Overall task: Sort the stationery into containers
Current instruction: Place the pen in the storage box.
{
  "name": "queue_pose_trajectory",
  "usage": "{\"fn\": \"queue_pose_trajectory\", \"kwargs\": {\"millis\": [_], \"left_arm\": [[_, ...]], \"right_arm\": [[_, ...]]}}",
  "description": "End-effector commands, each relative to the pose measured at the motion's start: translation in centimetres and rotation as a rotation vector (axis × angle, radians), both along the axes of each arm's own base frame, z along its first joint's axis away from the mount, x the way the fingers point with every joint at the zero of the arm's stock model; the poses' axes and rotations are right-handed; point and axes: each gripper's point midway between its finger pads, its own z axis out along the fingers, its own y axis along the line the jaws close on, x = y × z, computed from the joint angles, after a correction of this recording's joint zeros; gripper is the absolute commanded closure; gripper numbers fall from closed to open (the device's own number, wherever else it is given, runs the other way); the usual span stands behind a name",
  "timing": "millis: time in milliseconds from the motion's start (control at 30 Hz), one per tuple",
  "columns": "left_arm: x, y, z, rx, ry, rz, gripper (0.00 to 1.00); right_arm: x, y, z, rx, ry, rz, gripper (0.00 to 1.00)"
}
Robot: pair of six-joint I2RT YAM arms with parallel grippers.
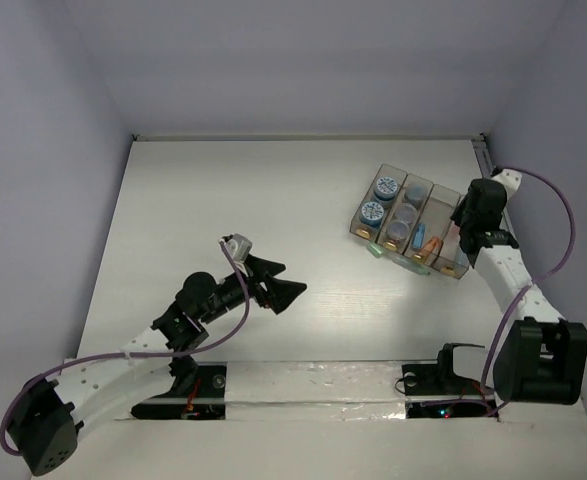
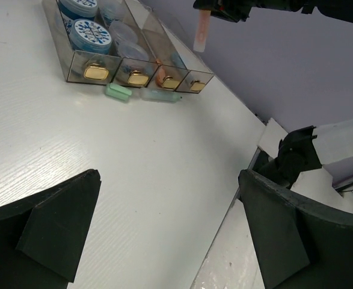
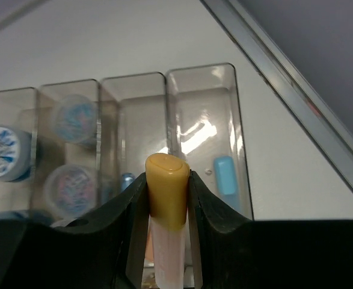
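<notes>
one orange stick (image 3: 167, 195) between right fingers (image 3: 215, 211), two green sticks (image 2: 118, 92) beside organiser (image 2: 73, 66)

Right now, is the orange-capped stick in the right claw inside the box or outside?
Outside. The right gripper holds the stick upright above the organiser box; in the left wrist view its lower end hangs free.

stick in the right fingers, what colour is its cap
Orange-yellow; the stick shows best in the right wrist view.
</notes>
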Motion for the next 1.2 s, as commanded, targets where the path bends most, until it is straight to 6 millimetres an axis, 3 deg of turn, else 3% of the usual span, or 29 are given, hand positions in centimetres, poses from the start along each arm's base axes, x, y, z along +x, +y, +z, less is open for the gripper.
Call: {"fn": "queue_pose_trajectory", "kwargs": {"millis": [0,200,333,433,467,567,733,767,800,833,900,967,1033,1167], "left_arm": [[-0.1,0.1,1.4,-0.036,-0.080,0.002,0.01],[-0.4,0.4,2.1,-0.064,-0.092,0.004,0.01],[-0.5,0.4,2.2,-0.067,-0.088,0.001,0.01],[-0.5,0.4,2.1,-0.066,-0.086,-0.001,0.01],[-0.5,0.4,2.1,-0.068,-0.087,0.001,0.01],[-0.4,0.5,2.1,-0.065,-0.086,0.007,0.01],[-0.2,0.4,1.8,-0.057,-0.078,0.012,0.01],[-0.2,0.3,1.7,-0.055,-0.076,0.012,0.01],[-0.1,0.3,1.6,-0.050,-0.073,0.012,0.01],[-0.1,0.3,1.6,-0.049,-0.074,0.013,0.01],[0.0,0.2,1.3,-0.043,-0.067,0.015,0.01],[0.1,0.2,1.3,-0.042,-0.069,0.018,0.01],[0.2,0.2,1.2,-0.039,-0.068,0.019,0.01],[0.4,0.1,0.9,-0.028,-0.062,0.023,0.01]], "right_arm": [[-0.4,-2.0,-1.5,-0.047,0.071,-0.070,1.00],[-0.3,-4.0,-5.2,-0.049,0.210,-0.112,1.00],[-0.2,-5.0,-6.5,-0.052,0.236,-0.137,0.99],[0.1,-5.0,-6.6,-0.048,0.239,-0.136,0.77],[0.2,-4.9,-6.5,-0.045,0.237,-0.131,0.60],[0.5,-4.6,-5.1,-0.037,0.202,-0.114,0.40],[0.6,-1.9,-2.1,0.039,0.108,0.012,0.36],[0.6,-0.6,-1.7,0.054,0.093,0.055,0.37],[0.0,0.7,-1.1,0.064,0.080,0.102,0.46],[-0.2,3.2,-1.0,0.084,0.078,0.195,0.49],[-2.0,5.7,-1.9,0.115,0.113,0.286,0.83],[-3.5,8.0,-3.2,0.166,0.148,0.361,1.00],[-5.7,10.9,-5.2,0.219,0.190,0.454,1.00],[-7.8,14.4,-7.4,0.310,0.214,0.533,1.00]]}}
